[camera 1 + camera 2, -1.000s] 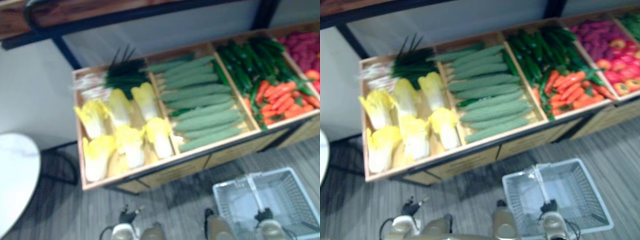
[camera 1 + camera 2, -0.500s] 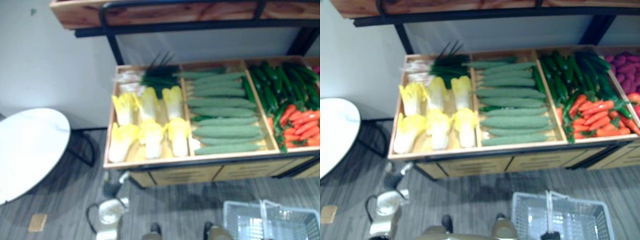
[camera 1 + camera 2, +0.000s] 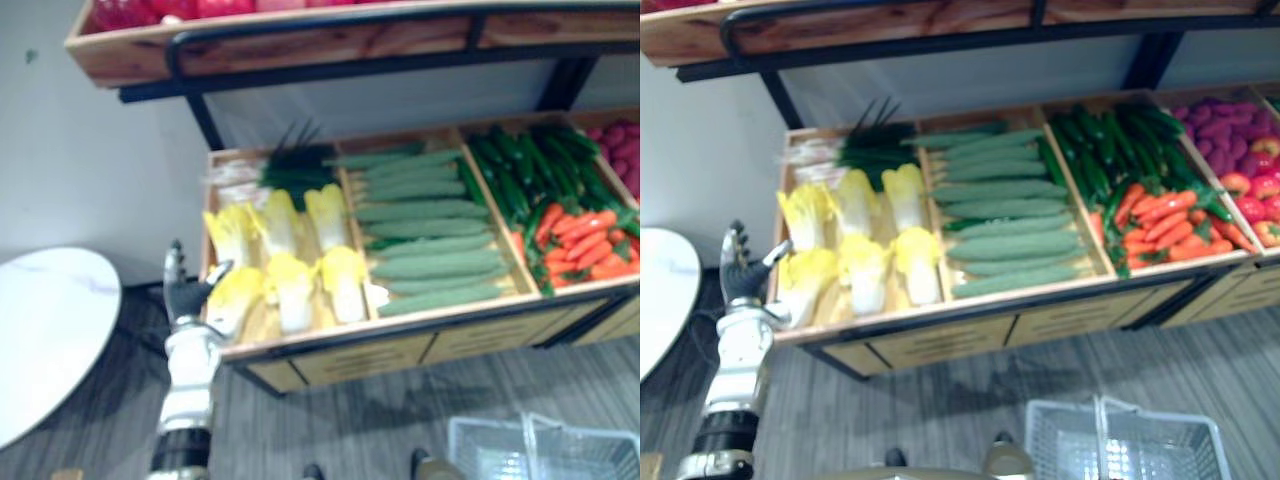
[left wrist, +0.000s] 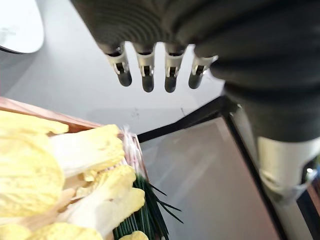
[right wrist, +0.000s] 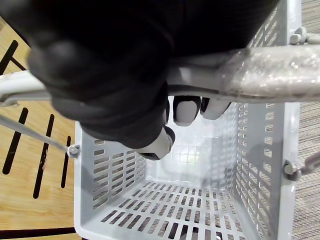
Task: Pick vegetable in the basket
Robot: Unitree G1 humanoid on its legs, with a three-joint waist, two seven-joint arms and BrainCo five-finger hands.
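A wooden display crate holds yellow-white cabbages, long pale green gourds, dark green cucumbers and orange carrots. My left hand is raised at the crate's front left corner, open with fingers straight, just beside the nearest cabbage and holding nothing. A grey plastic basket hangs low on the right, with nothing inside it. My right hand is shut on the basket's handle.
A round white table stands to the left of the crate. A wooden upper shelf on a dark metal frame overhangs the back of the crate. Green chives lie behind the cabbages; red and purple produce fills the far right bin.
The camera has tilted up and shifted. My left arm has risen from low by the floor to the crate's front left corner. The basket stays in my right hand.
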